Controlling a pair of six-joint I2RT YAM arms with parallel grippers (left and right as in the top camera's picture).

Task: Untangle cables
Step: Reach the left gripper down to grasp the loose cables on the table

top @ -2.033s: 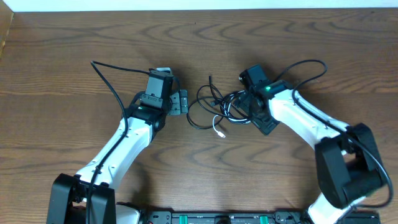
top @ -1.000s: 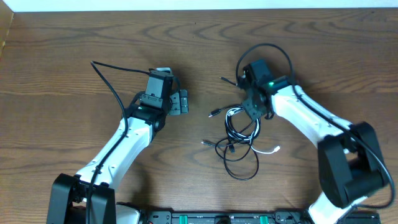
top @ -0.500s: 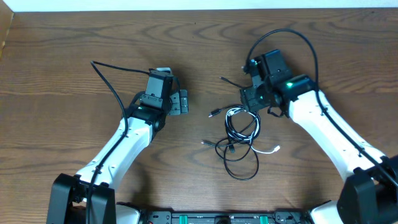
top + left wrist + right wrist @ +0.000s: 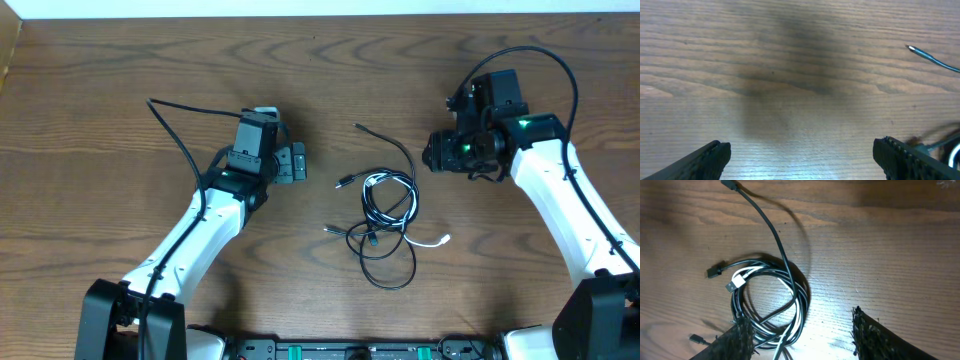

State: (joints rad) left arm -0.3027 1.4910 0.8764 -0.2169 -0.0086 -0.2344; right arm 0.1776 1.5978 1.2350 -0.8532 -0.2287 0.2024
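Starting on the left of the overhead view: the left gripper sits low over the table, at about nine o'clock from the tangle. Its fingers are spread wide with only bare wood between them. In the left wrist view one plug tip pokes in at two o'clock, and I cannot tell which cord it belongs to.

In the middle lie the cables, loose on the table with nothing touching them. There is a tight coil of black cords with the white cord wound into it. A wide black loop sags out at six o'clock, and the white cord's other end trails off at four. One black cord arcs away towards eleven o'clock and ends in a free plug.

On the right, the right gripper hangs at about two o'clock from the coil, clear of it. Its fingers are apart and empty, and its wrist camera looks down on the coil.

My read is that the job is partway through — some strands are fanned out, but the coil is knotted together and neither arm has a hold. The next move looks like a re-grasp. One gripper would pin the coil while the other takes a free end, probably the eleven o'clock plug, and draws it outward slowly so the loops don't cinch.
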